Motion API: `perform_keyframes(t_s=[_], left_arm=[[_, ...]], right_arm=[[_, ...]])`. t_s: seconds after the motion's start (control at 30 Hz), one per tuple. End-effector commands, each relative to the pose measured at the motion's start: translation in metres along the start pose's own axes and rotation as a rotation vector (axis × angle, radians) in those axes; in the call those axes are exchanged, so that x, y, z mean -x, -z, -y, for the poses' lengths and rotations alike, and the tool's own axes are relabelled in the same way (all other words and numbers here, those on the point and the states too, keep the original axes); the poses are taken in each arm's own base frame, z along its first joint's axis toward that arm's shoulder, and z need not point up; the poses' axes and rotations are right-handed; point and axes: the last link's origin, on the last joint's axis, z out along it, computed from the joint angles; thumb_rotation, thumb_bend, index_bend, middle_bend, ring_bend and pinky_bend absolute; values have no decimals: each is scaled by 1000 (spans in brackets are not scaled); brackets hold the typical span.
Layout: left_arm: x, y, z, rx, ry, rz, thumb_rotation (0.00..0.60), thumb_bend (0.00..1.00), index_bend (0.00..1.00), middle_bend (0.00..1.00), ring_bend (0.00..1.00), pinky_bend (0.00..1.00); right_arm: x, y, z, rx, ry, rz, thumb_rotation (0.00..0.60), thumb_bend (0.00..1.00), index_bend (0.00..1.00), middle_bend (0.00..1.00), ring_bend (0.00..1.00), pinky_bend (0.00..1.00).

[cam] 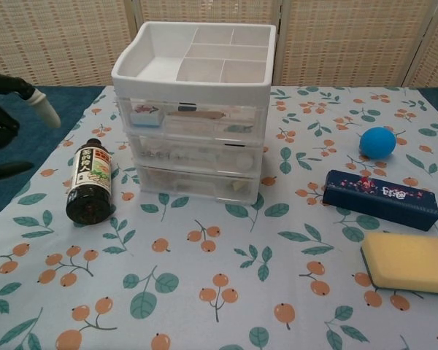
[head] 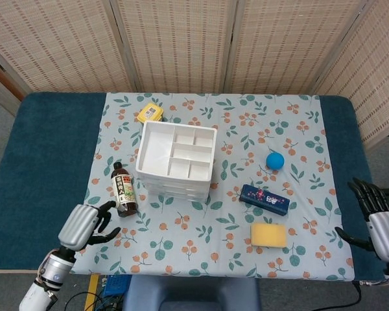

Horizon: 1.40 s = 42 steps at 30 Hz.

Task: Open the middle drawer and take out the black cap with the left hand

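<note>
A white three-drawer organiser (head: 176, 159) (cam: 193, 109) stands mid-table, all drawers pushed in. Its middle drawer (cam: 193, 155) has a clear front; no black cap can be made out inside. My left hand (head: 85, 225) (cam: 7, 120) hovers at the table's near left, just below the dark bottle, fingers spread and empty. My right hand (head: 378, 217) hovers at the far right edge, fingers apart, holding nothing; the chest view does not show it.
A dark sauce bottle (head: 123, 189) (cam: 89, 181) lies left of the organiser. A blue ball (head: 275, 161), a navy patterned case (head: 264, 199), and a yellow sponge (head: 268, 234) lie to its right. A yellow box (head: 150, 113) sits behind it.
</note>
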Motion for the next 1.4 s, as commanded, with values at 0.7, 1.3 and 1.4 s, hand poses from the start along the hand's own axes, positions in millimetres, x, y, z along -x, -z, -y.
perform_keyframes(t_s=[0.7,1.3,1.4], left_arm=[[113,-63,-53,-35,736,178,600,259,175,1000,1000,1000],[137,-77,-57,-123,1125,70,600,299,133,1000,1000,1000],[139,-81,-57,-135,1162,59,600,299,128,1000,1000,1000]], right_arm=[[3,5,-4,35,-5,13,600,195,0,0,0,0],[3,6,-4,47,-2,16,600,195,0,0,0,0],[3,7,-4,48,-2,18,600,195,0,0,0,0]])
